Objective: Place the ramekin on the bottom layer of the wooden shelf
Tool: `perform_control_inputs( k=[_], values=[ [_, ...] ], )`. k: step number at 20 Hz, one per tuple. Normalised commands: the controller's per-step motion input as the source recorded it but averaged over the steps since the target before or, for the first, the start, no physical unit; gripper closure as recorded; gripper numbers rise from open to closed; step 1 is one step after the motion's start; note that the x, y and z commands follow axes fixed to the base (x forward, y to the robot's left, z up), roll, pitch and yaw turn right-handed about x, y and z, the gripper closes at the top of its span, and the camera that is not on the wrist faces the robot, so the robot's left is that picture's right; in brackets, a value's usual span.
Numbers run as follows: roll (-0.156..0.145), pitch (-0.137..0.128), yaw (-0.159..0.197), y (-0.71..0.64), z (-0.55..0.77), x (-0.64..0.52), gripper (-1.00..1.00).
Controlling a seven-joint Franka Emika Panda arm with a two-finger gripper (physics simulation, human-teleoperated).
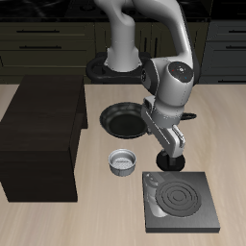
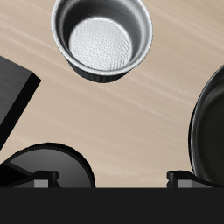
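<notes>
Gripper [image 1: 174,163] jaws unclear, ramekin [image 2: 102,39] rim partly cut off.

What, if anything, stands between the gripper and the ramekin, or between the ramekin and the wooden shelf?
Nothing visible does. The ramekin sits on bare table beside the wooden shelf, with open tabletop between them. The gripper hangs nearby over the stove plate's back edge; the frying pan lies farther back, off both paths.
</notes>
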Motion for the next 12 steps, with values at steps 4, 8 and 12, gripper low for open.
perform_control_inputs(
  k=[4, 8, 12],
  values=[
    [0.006, -0.006, 0.028, 0.03, 0.04, 0.11, -1.00],
    [0.000, -0.019, 0.015, -0.02, 0.03, 0.05, -1.00],
    [0.000, -0.024, -0.007, -0.10, 0.03, 0.07, -1.00]
  ],
)
